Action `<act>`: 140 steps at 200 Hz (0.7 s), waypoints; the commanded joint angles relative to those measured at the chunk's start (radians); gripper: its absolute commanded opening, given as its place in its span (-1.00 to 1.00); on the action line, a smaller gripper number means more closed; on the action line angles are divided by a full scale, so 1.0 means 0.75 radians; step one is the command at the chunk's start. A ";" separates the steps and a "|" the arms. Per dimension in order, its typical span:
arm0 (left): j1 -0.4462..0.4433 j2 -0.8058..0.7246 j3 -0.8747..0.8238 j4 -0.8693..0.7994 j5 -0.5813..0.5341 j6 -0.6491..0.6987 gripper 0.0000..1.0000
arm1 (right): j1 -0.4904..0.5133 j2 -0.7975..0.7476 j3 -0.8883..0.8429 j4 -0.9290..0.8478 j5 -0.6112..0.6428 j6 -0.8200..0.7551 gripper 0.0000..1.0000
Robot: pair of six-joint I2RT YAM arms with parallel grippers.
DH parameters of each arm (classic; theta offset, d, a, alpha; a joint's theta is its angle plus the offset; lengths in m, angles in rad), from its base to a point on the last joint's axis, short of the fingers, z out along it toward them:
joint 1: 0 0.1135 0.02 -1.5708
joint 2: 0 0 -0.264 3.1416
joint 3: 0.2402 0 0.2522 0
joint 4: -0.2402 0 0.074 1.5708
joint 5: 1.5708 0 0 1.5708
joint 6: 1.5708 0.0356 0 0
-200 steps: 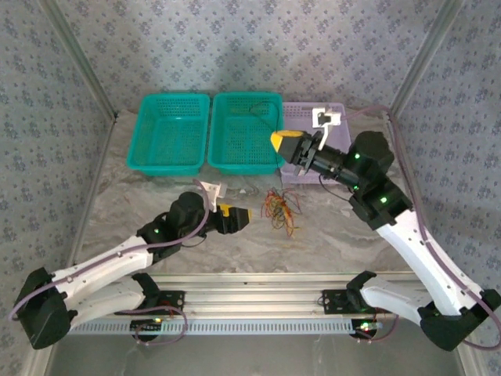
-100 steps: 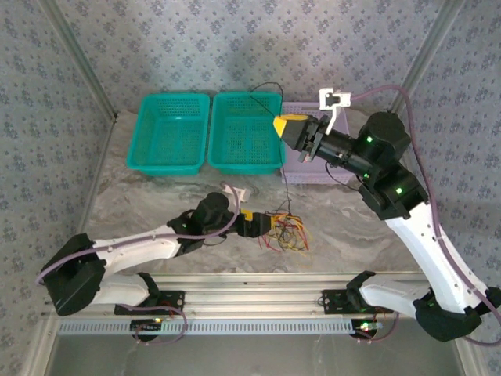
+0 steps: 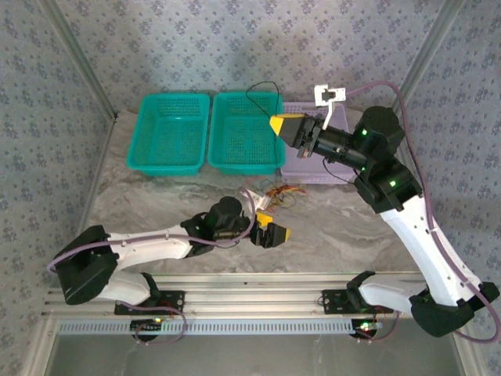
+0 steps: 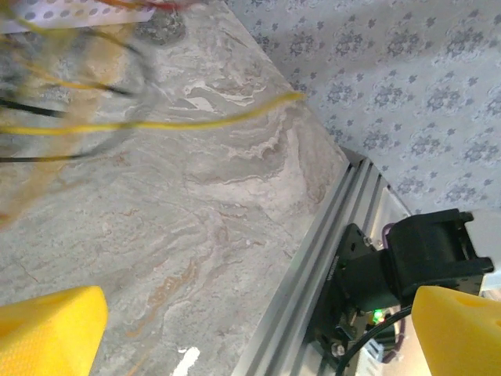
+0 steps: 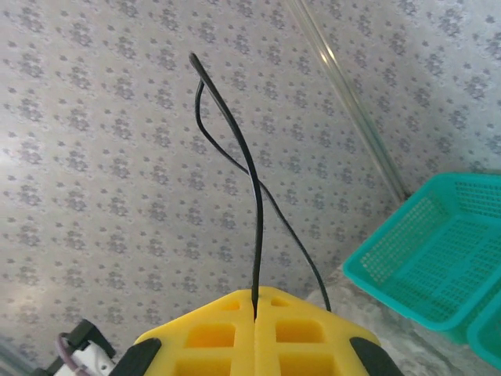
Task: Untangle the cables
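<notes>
The cables form a small tangle of yellow, red and black wires on the marble table, just in front of the lilac basket. My right gripper is raised over the baskets and shut on a black cable, which loops upward from the yellow fingers. My left gripper sits low near the table's front edge, nearer than the tangle, and is open with nothing between its fingers. In the left wrist view, blurred yellow and black wires cross the top left, far from the fingertips.
Two teal baskets and a lilac basket stand in a row at the back. An aluminium rail with the arm bases runs along the near edge. Patterned walls close in the back and sides.
The left arm has reached right and forward and its jaws have opened fully. The tangle has shifted back toward the lilac basket. The right gripper has risen with the black cable.
</notes>
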 commanded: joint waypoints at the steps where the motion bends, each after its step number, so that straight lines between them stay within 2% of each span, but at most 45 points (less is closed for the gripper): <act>1: -0.003 0.027 0.100 -0.098 0.005 0.128 0.98 | -0.016 0.016 0.078 0.104 -0.113 0.081 -1.00; 32: -0.007 -0.051 0.133 -0.282 -0.116 0.217 0.97 | -0.017 0.016 0.113 0.056 -0.103 0.046 -1.00; 54: -0.019 -0.225 0.098 -0.391 -0.232 0.252 0.99 | -0.024 0.029 0.127 0.025 -0.091 0.025 -1.00; 94: -0.018 -0.488 0.033 -0.555 -0.335 0.260 1.00 | -0.025 0.065 0.134 0.049 -0.108 0.040 -1.00; 140: -0.018 -0.508 0.009 -0.595 -0.397 0.259 1.00 | -0.015 0.089 0.140 0.082 -0.134 0.073 -1.00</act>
